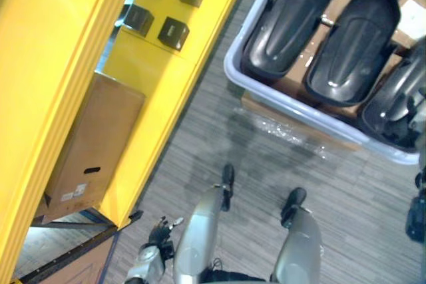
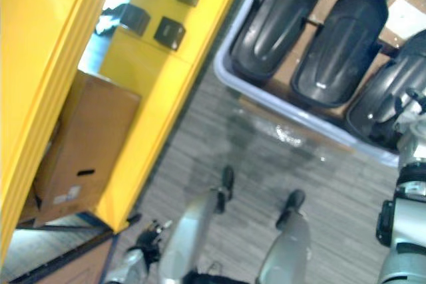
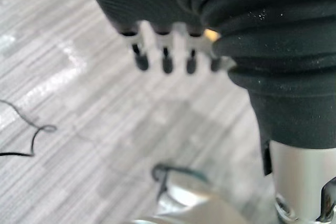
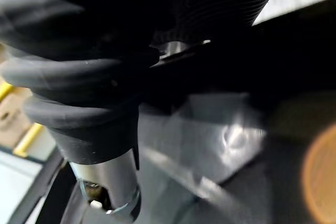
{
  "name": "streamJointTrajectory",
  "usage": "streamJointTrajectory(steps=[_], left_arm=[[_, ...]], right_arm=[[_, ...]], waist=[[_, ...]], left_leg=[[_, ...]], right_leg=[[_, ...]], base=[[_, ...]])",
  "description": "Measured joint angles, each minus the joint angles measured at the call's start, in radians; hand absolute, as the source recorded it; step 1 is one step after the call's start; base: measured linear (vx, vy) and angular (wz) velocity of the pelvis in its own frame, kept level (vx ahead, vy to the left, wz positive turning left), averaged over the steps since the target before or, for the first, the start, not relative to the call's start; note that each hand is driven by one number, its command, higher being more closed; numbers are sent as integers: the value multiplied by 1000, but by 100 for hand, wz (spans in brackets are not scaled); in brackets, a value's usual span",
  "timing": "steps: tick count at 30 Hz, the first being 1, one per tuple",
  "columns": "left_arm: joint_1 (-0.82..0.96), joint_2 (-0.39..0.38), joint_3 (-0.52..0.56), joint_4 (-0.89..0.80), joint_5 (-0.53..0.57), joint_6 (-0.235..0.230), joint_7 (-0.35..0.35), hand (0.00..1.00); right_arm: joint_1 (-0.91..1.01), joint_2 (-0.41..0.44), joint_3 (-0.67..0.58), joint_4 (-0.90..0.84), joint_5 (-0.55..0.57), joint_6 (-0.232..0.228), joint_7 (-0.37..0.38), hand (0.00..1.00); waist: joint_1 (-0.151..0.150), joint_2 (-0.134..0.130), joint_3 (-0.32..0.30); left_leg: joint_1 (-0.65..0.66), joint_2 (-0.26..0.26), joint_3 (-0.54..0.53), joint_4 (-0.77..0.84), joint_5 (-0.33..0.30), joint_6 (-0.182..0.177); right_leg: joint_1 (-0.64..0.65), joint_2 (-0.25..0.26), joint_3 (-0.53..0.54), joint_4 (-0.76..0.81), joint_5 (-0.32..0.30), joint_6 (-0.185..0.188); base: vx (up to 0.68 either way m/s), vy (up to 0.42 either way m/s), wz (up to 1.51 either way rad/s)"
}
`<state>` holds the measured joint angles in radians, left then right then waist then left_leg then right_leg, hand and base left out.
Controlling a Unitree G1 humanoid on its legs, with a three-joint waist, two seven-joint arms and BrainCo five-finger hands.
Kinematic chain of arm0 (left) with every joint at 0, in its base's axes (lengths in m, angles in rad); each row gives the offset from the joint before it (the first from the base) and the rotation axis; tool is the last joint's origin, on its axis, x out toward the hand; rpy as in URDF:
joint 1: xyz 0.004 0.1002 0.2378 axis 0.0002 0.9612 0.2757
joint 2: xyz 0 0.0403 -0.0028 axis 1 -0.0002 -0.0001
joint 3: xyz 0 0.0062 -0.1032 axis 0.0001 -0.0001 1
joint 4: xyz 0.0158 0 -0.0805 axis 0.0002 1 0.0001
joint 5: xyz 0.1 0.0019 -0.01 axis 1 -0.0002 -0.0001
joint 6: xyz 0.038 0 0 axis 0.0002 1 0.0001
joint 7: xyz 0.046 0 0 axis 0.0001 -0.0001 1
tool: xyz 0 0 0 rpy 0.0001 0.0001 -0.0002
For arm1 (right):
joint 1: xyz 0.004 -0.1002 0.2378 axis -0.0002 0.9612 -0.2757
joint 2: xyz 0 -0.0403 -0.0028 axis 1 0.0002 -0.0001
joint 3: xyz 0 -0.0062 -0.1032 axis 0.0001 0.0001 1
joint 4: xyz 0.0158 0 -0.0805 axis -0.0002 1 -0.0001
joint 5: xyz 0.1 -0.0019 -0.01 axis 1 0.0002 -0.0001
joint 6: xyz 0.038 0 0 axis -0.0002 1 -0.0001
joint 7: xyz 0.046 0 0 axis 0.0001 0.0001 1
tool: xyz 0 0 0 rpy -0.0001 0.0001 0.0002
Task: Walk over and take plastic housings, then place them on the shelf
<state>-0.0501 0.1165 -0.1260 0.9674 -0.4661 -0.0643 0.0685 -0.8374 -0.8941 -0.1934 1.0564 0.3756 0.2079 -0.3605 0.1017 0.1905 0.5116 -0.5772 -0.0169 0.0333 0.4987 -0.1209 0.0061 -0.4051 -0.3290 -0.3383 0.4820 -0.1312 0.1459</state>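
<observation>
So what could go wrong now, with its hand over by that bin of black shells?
The right hand is by the rightmost plastic housing, which looks glossy and curved, so it might slip. The three housings lie packed close in the grey bin; lifting one may drag its neighbour. The yellow shelf already carries small black boxes and a cardboard box, so space could be tight.
</observation>
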Motion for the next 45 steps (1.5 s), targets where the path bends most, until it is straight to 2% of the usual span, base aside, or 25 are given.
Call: streamJointTrajectory(steps=[4, 11, 16, 22, 30, 36, 37, 38, 39, 43, 45], left_arm=[[0, -1, 3, 0, -1, -8, -4, 0], [0, -4, 2, -3, -8, -36, -4, 0], [0, -6, -6, -9, -8, -45, -3, 0], [0, -19, -19, -55, -8, -60, 5, 0], [3, -19, -29, -117, -91, -83, 10, 0], [21, 8, 21, -266, -166, -146, 38, 0], [46, 25, 44, -363, -185, -153, 46, 0], [57, 35, 49, -404, -196, -155, 47, 0], [80, 44, 79, -496, -206, -155, 50, 0], [130, 54, 163, -774, -243, -152, 91, 0], [140, 57, 193, -933, -241, -149, 106, 0]], right_arm=[[2, 12, -33, 31, 4, 47, 13, 100], [5, 20, -43, 54, -2, 89, -13, 100], [12, 41, -54, 63, -46, 123, -32, 100], [53, 74, -61, 73, -119, 115, -56, 100], [78, 133, -59, 86, -232, 45, -108, 100], [130, 146, -59, -46, -318, -34, -185, 100], [150, 146, -59, -101, -337, -36, -202, 100], [164, 146, -60, -132, -345, -36, -211, 100], [199, 146, -61, -201, -361, -36, -229, 100], [329, 159, -101, -422, -441, -31, -254, 100], [406, 209, -154, -574, -510, -32, -274, 100]], waist=[[-1, 0, 0], [2, 2, -3], [4, 5, -33], [20, 2, -75], [21, -21, -80], [11, -89, -82], [-3, -117, -79], [-7, -128, -80], [-13, -150, -76], [-28, -206, -89], [-37, -234, -124]], left_leg=[[2, 2, -1, 0, 0, 0], [18, 4, 1, -14, 9, -5], [20, 4, -1, -40, 26, -10], [36, 9, -3, -49, 34, -14], [67, 37, -13, -52, 34, -16], [141, 62, 2, -79, 31, -21], [168, 63, 1, -93, 31, -23], [178, 63, 1, -99, 31, -24], [206, 65, 5, -116, 31, -26], [293, 62, 18, -179, 35, -34], [329, 54, 25, -220, 36, -40]], right_leg=[[3, 1, -2, 3, 0, 0], [9, 1, -2, 6, -2, -3], [9, 2, -13, 2, -3, -5], [27, 9, -19, -8, -3, -8], [91, 36, -48, -45, 8, -19], [179, 70, -55, -119, 31, -24], [210, 73, -62, -138, 33, -25], [221, 77, -63, -148, 34, -24], [250, 87, -63, -173, 42, -25], [339, 102, -64, -260, 64, -19], [376, 102, -69, -296, 69, -15]], base=[[0, 0, 0], [0, 0, 0], [3, -26, 5], [10, -9, 2], [-6, -1, 3], [15, -5, -5], [35, 2, 1], [52, -8, -2], [52, -29, -5], [76, -36, -6], [105, -27, -4]])
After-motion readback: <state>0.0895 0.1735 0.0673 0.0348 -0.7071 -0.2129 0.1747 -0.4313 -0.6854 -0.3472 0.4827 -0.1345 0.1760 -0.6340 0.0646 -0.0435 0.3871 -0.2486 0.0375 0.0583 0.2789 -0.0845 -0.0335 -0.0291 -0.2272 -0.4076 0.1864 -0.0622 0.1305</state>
